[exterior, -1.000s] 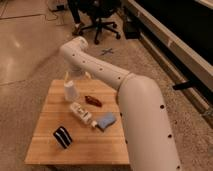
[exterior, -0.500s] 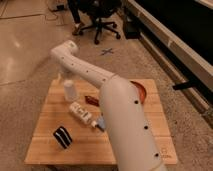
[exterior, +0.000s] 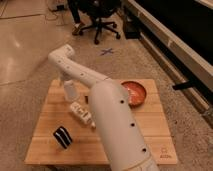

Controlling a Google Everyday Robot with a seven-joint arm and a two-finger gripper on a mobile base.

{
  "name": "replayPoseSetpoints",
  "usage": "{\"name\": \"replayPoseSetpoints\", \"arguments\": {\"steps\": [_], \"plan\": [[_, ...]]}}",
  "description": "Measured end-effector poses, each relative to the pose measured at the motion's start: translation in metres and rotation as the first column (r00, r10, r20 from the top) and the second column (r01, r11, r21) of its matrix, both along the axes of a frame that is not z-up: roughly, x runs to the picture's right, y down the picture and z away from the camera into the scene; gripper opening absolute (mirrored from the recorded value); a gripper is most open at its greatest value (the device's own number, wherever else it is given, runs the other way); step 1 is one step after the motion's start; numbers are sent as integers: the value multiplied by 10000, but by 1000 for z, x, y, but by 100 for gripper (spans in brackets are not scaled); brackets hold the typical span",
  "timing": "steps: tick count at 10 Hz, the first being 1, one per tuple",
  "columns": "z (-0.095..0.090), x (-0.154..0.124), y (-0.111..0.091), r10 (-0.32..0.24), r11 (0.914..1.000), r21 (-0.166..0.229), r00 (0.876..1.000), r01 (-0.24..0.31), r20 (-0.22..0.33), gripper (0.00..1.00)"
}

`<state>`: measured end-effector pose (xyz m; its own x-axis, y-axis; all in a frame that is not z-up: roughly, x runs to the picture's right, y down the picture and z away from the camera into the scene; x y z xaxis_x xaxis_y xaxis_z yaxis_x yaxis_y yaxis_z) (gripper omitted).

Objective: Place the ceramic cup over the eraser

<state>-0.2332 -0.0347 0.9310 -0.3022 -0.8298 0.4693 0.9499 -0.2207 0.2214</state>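
Observation:
The white ceramic cup (exterior: 70, 91) stands upright on the far left part of the wooden table (exterior: 45, 145). My gripper (exterior: 64, 79) hangs just above and behind the cup, at the end of the white arm (exterior: 112, 120) that reaches across the table from the near side. Whether it touches the cup is unclear. The eraser (exterior: 62, 136), a black block with white stripes, lies near the front left of the table, well apart from the cup and gripper.
A white labelled bottle (exterior: 81, 113) lies on its side between cup and eraser. A red bowl (exterior: 136, 93) sits at the far right. The arm hides the table's middle. An office chair (exterior: 100, 17) stands on the floor behind.
The arm has swung left and now covers the table's middle, hiding the blue-grey object. The red bowl has come into view. The cup and eraser have not moved.

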Motion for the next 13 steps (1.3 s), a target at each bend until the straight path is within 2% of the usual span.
{"name": "replayPoseSetpoints", "arguments": {"steps": [2,3,5,7,8,9,10,12,13], "plan": [[6,1,6,-178,9997,-197,9997,175,-159,65],[8,-2,12,-311,9987,-404,9993,302,-212,51],[7,-4,18,-539,9967,-616,9982,522,-250,35],[-3,-12,23,-741,9938,-826,9972,743,50,12],[-14,-21,21,-781,9936,-789,9963,808,365,4],[-24,-27,19,-809,9935,-753,9946,857,646,1],[-47,-32,15,-918,9933,-588,9890,991,1160,0],[-83,-31,14,-1116,9922,-350,9778,1195,1773,0],[-110,-26,17,-1337,9899,-173,9680,1405,2123,0]]}}
